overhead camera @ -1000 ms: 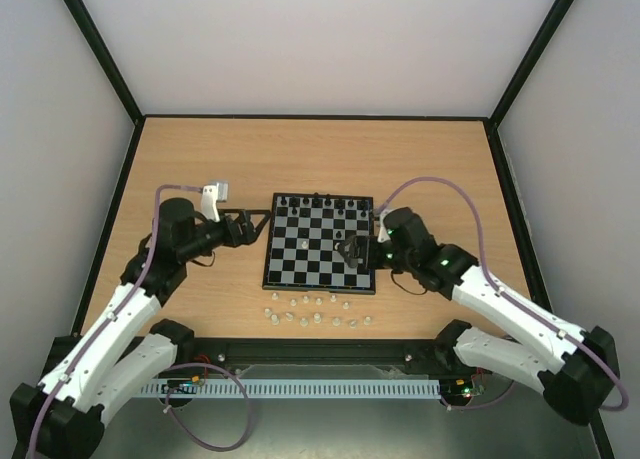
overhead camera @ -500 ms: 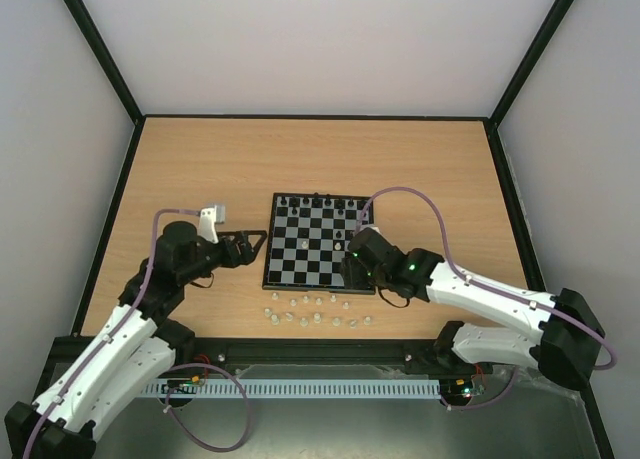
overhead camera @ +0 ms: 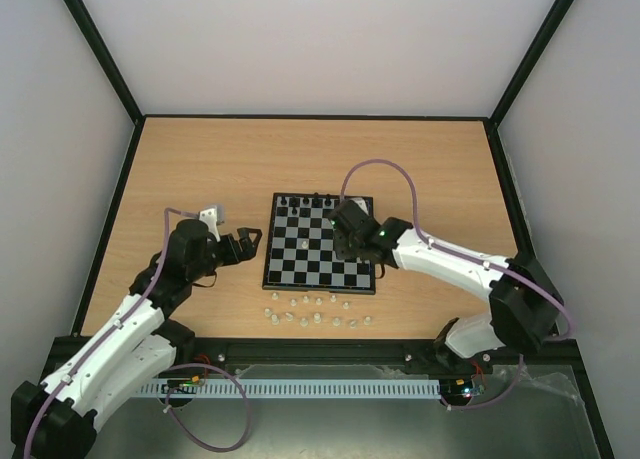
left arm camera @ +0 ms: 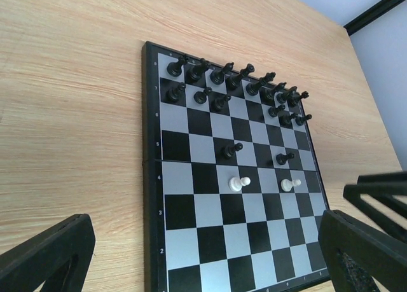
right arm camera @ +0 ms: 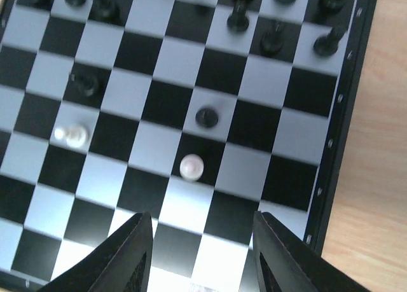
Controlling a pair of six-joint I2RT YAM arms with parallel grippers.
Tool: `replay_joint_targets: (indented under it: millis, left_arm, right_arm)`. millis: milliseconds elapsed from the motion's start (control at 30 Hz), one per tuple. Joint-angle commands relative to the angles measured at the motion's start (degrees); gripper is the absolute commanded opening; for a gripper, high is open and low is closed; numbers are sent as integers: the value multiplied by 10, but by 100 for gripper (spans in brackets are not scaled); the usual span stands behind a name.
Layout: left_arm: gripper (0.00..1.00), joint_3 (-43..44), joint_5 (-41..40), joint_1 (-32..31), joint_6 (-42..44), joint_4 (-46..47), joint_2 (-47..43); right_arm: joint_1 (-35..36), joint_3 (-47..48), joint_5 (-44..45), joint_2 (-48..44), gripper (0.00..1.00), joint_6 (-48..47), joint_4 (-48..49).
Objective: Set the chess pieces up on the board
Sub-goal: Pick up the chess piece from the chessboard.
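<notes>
The board [overhead camera: 300, 269] lies mid-table with black chessmen [overhead camera: 320, 201] along its far rows. Two white chess pieces stand on it: one pawn [left arm camera: 240, 183] near the middle and another [left arm camera: 290, 184] to its right. Several more white chess pieces [overhead camera: 318, 301] lie loose on the table in front of the board. My right gripper [overhead camera: 346, 245] hovers over the board's right half; its fingers [right arm camera: 121, 254] stand apart around bare squares, just short of a white pawn [right arm camera: 191, 166]. My left gripper [overhead camera: 245, 244] is wide open beside the board's left edge, holding nothing.
Two advanced black pawns [left arm camera: 230, 151] stand just beyond the white ones. Wooden tabletop [overhead camera: 200, 159] surrounds the board, bounded by a black frame and pale walls. A cable tray [overhead camera: 300, 387] runs along the near edge between the arm bases.
My right arm has swung left and farther over the board, and its jaws have narrowed. My left gripper has drawn back slightly toward the near side.
</notes>
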Motion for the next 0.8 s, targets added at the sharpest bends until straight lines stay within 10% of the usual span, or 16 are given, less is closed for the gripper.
replay_joint_targets:
  millis: [0,767]
  left_arm:
    - [99,24,-25,-11,13,-7,2]
    - [99,20,-66,-42,6,-13,-8]
  right_arm:
    - [-32,46,-10,34,44,-34,-14]
    - [-73,145,-40,201,28,-61,-20]
